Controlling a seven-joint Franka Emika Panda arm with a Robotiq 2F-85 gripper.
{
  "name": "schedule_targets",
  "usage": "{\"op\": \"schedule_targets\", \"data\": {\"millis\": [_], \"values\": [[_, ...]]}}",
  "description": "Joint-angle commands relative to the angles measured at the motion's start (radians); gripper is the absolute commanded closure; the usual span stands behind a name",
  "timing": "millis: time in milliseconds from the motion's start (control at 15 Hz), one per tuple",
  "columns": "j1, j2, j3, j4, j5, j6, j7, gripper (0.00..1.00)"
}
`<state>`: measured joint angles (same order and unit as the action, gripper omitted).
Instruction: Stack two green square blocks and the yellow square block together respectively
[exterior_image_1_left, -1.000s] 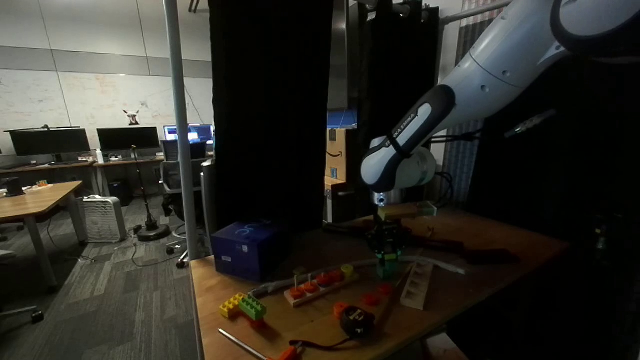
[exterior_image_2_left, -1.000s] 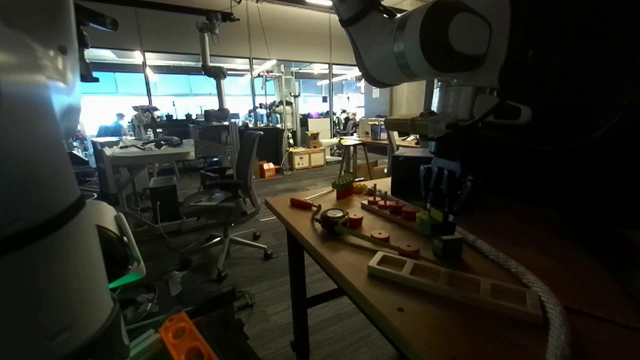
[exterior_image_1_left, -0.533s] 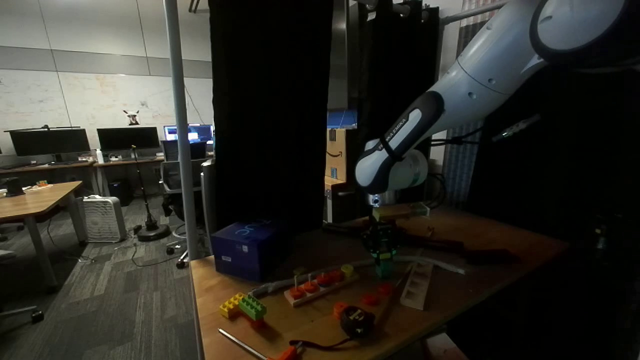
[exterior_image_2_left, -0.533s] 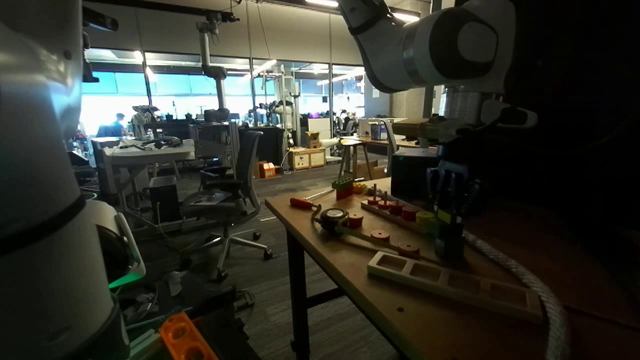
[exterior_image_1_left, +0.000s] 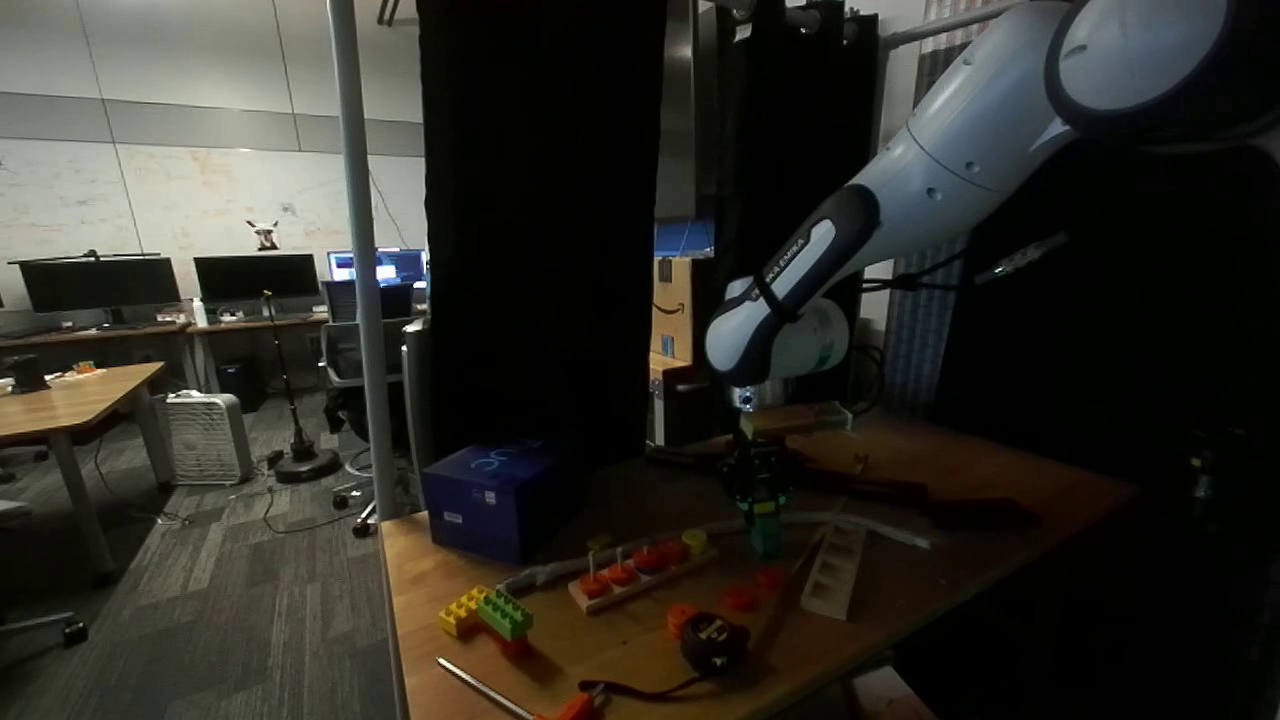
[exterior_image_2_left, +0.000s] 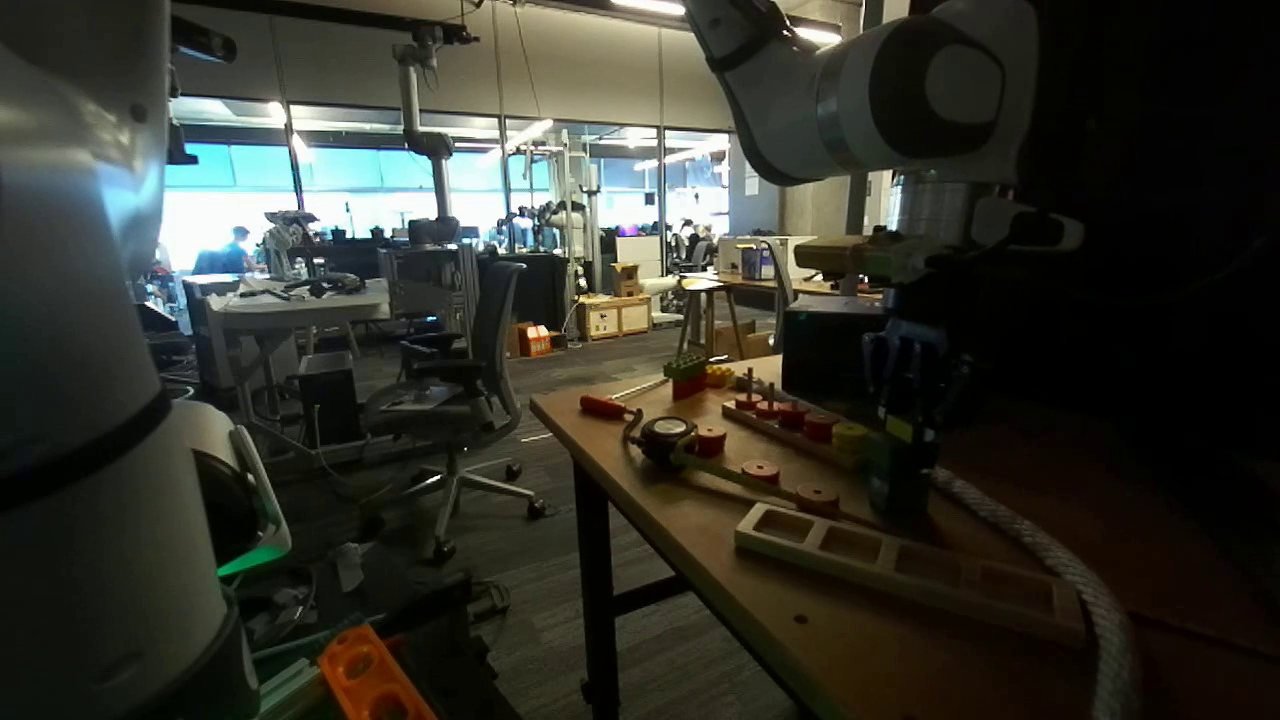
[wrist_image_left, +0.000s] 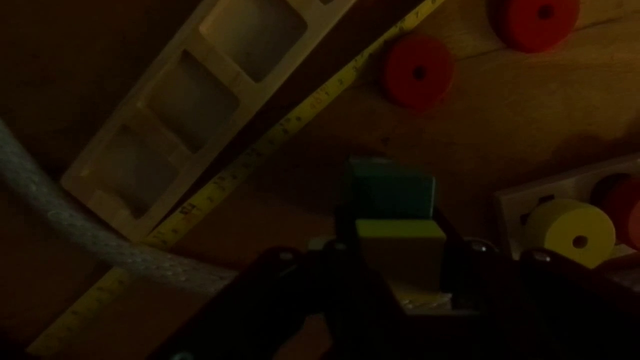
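Curtains (exterior_image_1_left: 540, 230) are hanging black behind the gripper (exterior_image_1_left: 765, 512) in an exterior view, and a wooden table (exterior_image_1_left: 600, 648) is stretching out beneath it, dim close under it and lighter farther off. We are seeing the gripper clasping the yellow block (exterior_image_1_left: 764, 507) directly above a green block (exterior_image_1_left: 766, 540); whether that green is one block or two, we are not able to tell. Well apart from the gripper, a blue box (exterior_image_1_left: 480, 515) is standing near the table's edge, and far beyond, past a pole (exterior_image_1_left: 362, 250), monitors (exterior_image_1_left: 255, 290) are lining up before a whiteboard (exterior_image_1_left: 200, 205).

In an exterior view we are looking past the gripper toward an office chair (exterior_image_2_left: 497, 350) on dark carpet (exterior_image_2_left: 530, 580), with windows (exterior_image_2_left: 350, 170) glowing far behind. Near the gripper, a wooden tray (exterior_image_2_left: 850, 573) is lying beside a rope (exterior_image_2_left: 1108, 640), while a tape measure (exterior_image_2_left: 668, 438) and red discs (exterior_image_2_left: 760, 470) are resting farther off.

In the wrist view we are finding the yellow block between the jaws, its edge meeting the green block's outline; we are not managing to judge contact. A yellow tape blade (wrist_image_left: 312, 106) is running slantwise past the gripper, and a pegboard (wrist_image_left: 565, 184) bearing a yellow disc (wrist_image_left: 560, 222) is lying to its side.
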<state>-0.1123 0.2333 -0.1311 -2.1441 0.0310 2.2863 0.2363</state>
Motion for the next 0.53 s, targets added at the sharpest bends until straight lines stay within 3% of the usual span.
{"op": "schedule_targets", "data": {"millis": [0,467], "values": [[-0.008,0.007,-0.001,0.023,0.022,-0.007,-0.030,0.78],[-0.014,0.004,-0.004,0.018,0.022,-0.008,-0.037,0.78]]}}
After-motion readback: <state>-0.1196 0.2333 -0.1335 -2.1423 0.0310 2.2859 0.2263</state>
